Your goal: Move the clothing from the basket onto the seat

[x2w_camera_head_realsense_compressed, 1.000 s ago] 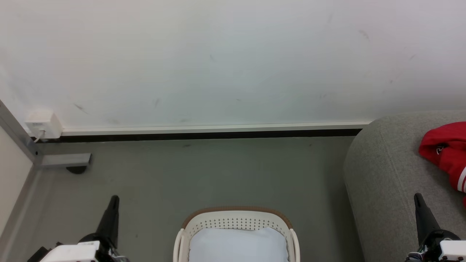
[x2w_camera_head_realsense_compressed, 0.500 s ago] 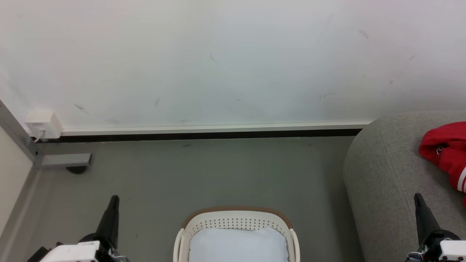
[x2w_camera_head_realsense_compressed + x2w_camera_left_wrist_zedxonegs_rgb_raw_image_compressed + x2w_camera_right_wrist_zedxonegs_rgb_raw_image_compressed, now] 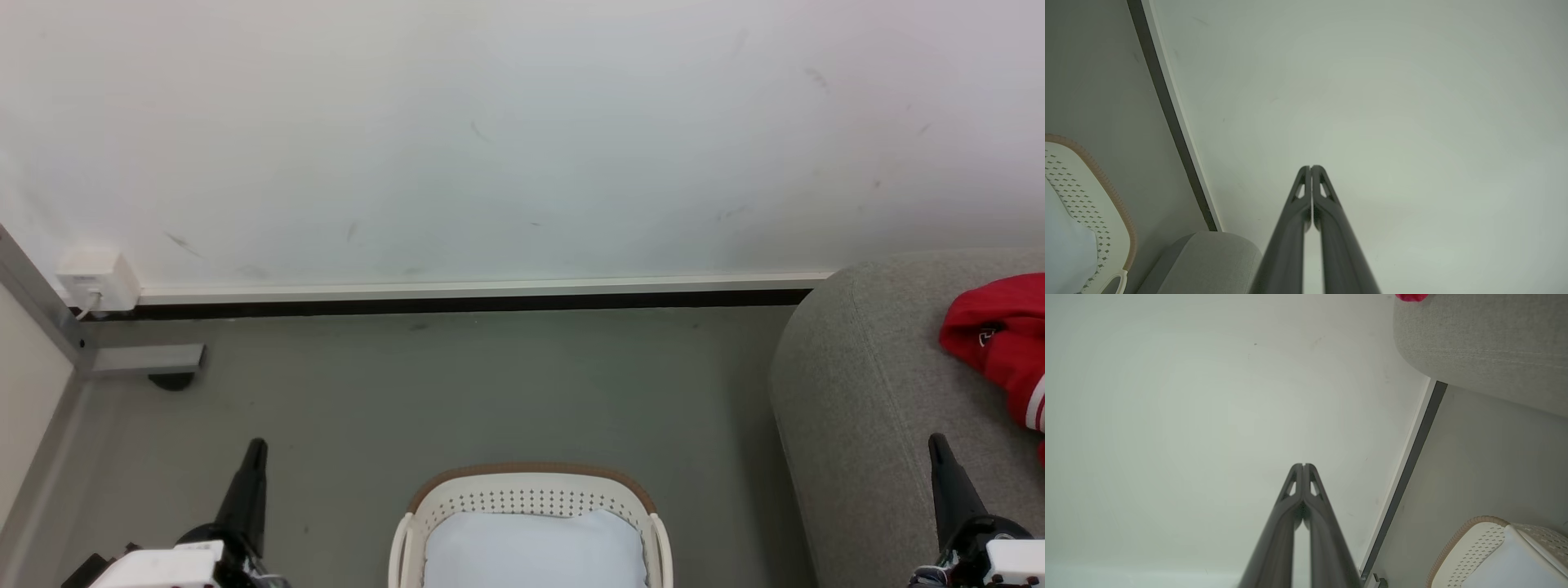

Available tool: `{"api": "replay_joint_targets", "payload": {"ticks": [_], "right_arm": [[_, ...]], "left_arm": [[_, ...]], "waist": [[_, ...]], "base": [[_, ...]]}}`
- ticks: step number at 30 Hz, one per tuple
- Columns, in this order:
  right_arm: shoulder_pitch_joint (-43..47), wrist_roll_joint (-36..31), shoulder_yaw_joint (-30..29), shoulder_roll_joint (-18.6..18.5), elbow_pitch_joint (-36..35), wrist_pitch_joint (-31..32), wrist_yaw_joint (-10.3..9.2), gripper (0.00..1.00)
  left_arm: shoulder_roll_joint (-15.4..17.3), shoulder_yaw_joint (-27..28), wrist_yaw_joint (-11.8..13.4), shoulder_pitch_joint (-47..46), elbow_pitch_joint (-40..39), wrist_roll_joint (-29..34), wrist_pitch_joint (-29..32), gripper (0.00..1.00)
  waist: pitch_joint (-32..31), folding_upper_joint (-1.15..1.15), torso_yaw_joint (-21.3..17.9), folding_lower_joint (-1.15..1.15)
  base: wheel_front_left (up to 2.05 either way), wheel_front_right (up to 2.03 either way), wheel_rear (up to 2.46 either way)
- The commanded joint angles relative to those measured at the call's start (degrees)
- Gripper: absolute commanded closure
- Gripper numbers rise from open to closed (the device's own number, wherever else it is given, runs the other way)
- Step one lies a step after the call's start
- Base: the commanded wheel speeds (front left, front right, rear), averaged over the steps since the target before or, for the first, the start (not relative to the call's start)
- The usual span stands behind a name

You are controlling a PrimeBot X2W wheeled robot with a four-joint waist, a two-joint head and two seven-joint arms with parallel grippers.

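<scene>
The cream-white basket [image 3: 531, 490] with a brown rim stands on the floor at the bottom centre, and pale blue-white clothing [image 3: 535, 551] fills it. At the right is the grey seat [image 3: 865, 392] with a red garment [image 3: 1000, 339] lying on it. My left gripper [image 3: 255, 445] is shut at the lower left, over the floor and left of the basket. Over the seat's front part, at the lower right, my right gripper [image 3: 937, 439] is shut too. Both wrist views show fingers pressed together and empty: left gripper [image 3: 1310, 167], right gripper [image 3: 1303, 465]. The basket [image 3: 1094, 192] [image 3: 1474, 543] shows in both.
A white wall [image 3: 490, 139] with a dark skirting strip [image 3: 457, 302] runs behind the grey floor [image 3: 457, 392]. A white socket box [image 3: 98, 280] and a metal bracket [image 3: 147, 359] sit at the left corner.
</scene>
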Motion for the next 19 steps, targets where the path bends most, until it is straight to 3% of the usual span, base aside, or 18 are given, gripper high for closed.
{"api": "replay_joint_targets", "payload": {"ticks": [1, 19], "right_arm": [[-0.7, -0.3, -0.2, 0.0, 0.2, 0.2, -0.12, 1.0], [-0.7, -0.3, -0.3, 0.0, 0.2, 0.2, -0.12, 1.0]], "left_arm": [[0.4, 0.1, -0.3, -0.5, -0.2, -0.8, 0.2, 1.0], [0.4, 0.1, -0.3, -0.5, -0.2, -0.8, 0.2, 1.0]], "waist": [[0.0, 0.0, 0.0, 0.0], [0.0, 0.0, 0.0, 0.0]], "base": [[0.0, 0.0, 0.0], [0.0, 0.0, 0.0]]}}
